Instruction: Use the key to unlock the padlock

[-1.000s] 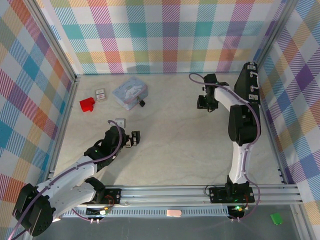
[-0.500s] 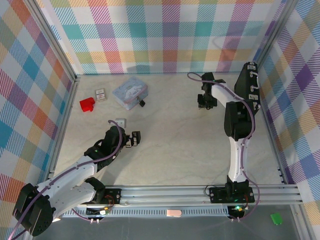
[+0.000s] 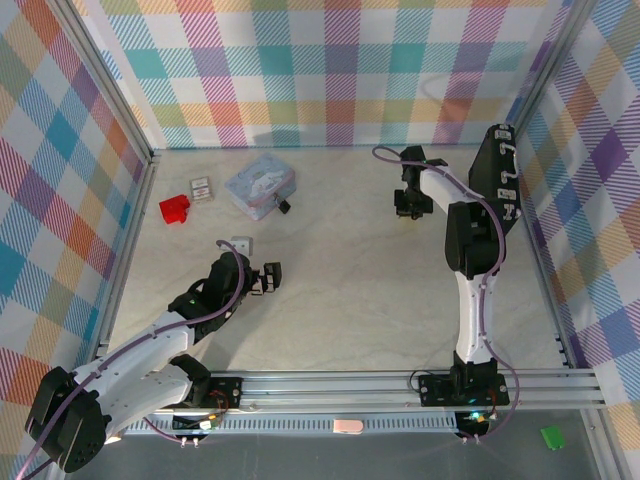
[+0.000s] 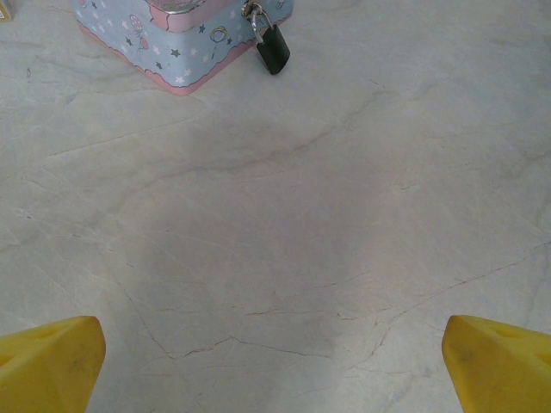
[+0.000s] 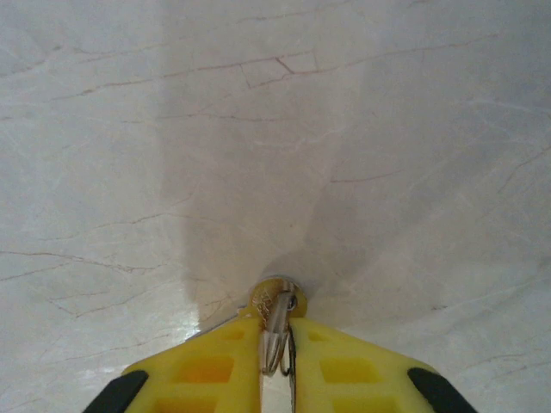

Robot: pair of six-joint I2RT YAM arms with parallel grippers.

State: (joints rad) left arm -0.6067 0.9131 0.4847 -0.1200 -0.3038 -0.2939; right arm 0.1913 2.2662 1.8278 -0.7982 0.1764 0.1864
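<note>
The tiny black padlock (image 4: 275, 50) hangs by its silvery shackle from the front of the pale blue tin (image 4: 164, 43), also seen as the padlock (image 3: 284, 206) beside the tin (image 3: 261, 185) at the back left. My left gripper (image 3: 270, 278) stands open over bare table in front of the tin, its yellow fingertips (image 4: 47, 361) wide apart. My right gripper (image 5: 275, 331) is closing on the key (image 5: 277, 318), whose silvery head and ring poke out between the yellow fingers just above the table; the right gripper (image 3: 405, 205) sits at the back right.
A red block (image 3: 174, 208) and a small card (image 3: 201, 187) lie left of the tin. A grey-white card (image 3: 239, 243) lies near my left arm. Checked walls close in the table on three sides; a metal rail (image 3: 400, 385) runs along the near edge.
My right gripper has come down toward the table and is now closing on the key. The left arm has not moved.
</note>
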